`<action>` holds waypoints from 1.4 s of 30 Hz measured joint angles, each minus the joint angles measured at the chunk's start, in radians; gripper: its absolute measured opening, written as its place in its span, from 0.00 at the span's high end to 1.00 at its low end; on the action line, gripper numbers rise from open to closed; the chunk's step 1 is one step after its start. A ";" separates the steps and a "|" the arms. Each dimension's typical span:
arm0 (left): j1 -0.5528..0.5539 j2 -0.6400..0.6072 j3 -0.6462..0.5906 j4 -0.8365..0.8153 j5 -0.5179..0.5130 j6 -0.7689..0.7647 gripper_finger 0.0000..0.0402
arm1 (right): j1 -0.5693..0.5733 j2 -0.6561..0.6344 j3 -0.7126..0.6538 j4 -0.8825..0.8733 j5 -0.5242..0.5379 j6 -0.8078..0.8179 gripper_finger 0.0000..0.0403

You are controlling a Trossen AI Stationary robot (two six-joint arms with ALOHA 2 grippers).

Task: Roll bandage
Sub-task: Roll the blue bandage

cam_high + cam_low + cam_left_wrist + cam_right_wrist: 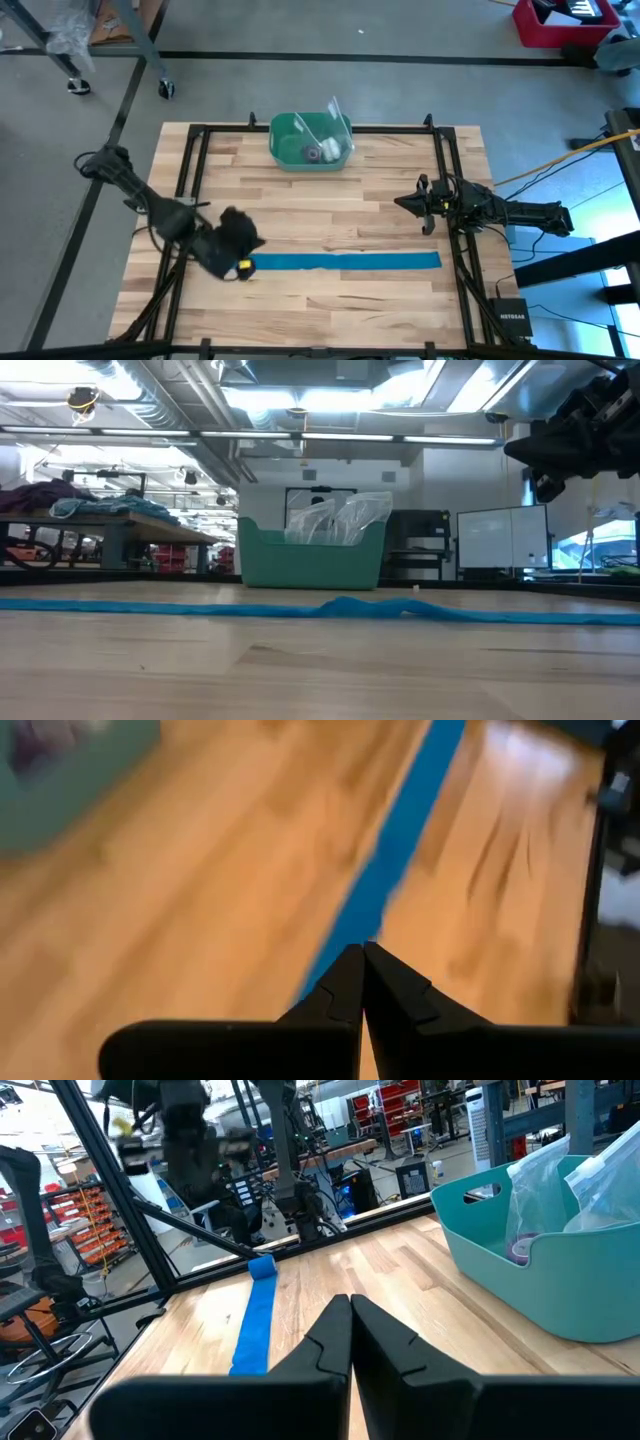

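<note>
High view, front to back: the bandage (345, 262) lies flat as a blue band across the tabletop (320, 310), its left end at the left claw (240, 268), whose fingers are pressed together. Farther back hovers the right claw (412, 203) (also pressed together, empty), then the green bin (310, 142).

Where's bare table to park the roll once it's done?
Bare wood lies between the bin and the bandage, and along the near edge below the strip. It is crowded at the strip's left end, where the left gripper hovers shut above it. The right gripper waits shut at the right frame rail.
</note>
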 joint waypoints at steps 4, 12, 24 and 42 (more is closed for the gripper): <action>-0.113 0.035 0.019 -0.128 0.036 -0.241 1.00 | 0.000 0.000 0.000 0.000 0.000 0.000 0.97; -0.307 0.134 0.016 -0.258 0.200 -0.619 1.00 | 0.000 0.000 0.000 0.004 0.000 0.000 0.97; -0.480 0.419 0.014 -0.243 0.314 -0.790 1.00 | 0.000 0.000 0.000 0.001 0.000 0.026 0.97; -0.435 0.466 0.055 -0.501 0.428 -0.767 0.77 | 0.000 0.000 0.000 -0.005 -0.002 0.024 0.97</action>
